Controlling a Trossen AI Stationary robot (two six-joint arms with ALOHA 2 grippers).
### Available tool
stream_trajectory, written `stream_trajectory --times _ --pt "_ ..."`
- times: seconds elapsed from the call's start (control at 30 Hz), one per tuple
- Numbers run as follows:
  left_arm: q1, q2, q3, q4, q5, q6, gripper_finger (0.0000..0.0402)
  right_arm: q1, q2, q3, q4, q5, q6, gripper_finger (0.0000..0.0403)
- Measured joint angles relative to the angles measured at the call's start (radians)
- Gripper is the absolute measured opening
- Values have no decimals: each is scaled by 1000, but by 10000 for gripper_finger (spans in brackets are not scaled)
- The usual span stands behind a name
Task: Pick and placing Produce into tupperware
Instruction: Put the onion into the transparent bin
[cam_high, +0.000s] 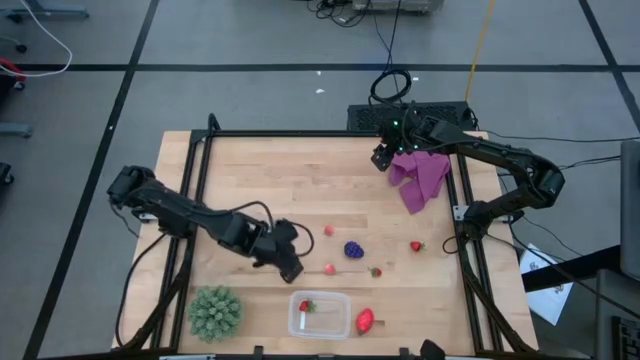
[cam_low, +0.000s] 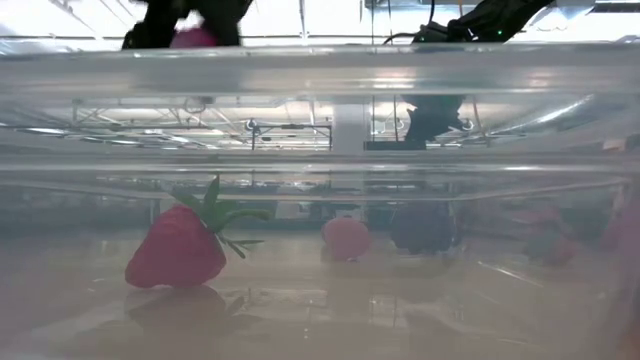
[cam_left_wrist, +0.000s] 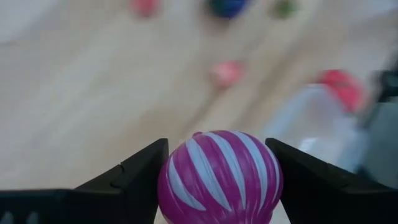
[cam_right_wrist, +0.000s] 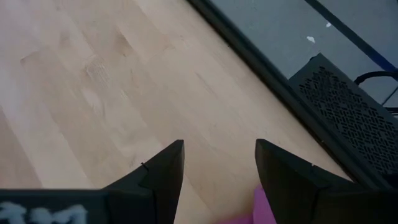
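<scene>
Carrying the magenta ball (cam_left_wrist: 219, 177), the left hand (cam_high: 285, 262) sits over the table (cam_high: 270, 180) just up and to the left of the tupperware (cam_high: 331, 325), so the step in hand looks like the transfer of this piece toward the box. In the left wrist view the striped ball fills the gap between the two dark fingers (cam_left_wrist: 134, 174), which stand on either side of it and appear clamped on it, though whether the grip is firm or easing cannot be told. The tupperware lies near the table's front edge, beside the spiky green ball (cam_high: 215, 312), and already holds one strawberry (cam_low: 178, 247) at its left end. Other produce lies loose on the table: a dark purple grape bunch (cam_high: 354, 249), a tiny pink piece (cam_high: 329, 230) above it, another pink piece (cam_high: 330, 268), a small strawberry (cam_high: 376, 271), one more strawberry (cam_high: 416, 246) further right, and a larger strawberry (cam_high: 365, 320) just beside the box. The right hand (cam_high: 383, 155) waits at the far edge by the purple cloth (cam_high: 420, 178), its fingers apart and holding nothing. Next, the left hand would need to travel a short way toward the box, centre the ball above the opening, and release it clear of the near wall.
</scene>
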Motion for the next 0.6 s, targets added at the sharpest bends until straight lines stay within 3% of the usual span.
stream_trajectory --times 0.3,0.6 --pt "-108 136 23 445 -32 110 269 -28 0 0 46 0 11 187" --pt "-111 381 257 409 113 219 269 -27 0 0 25 0 34 187"
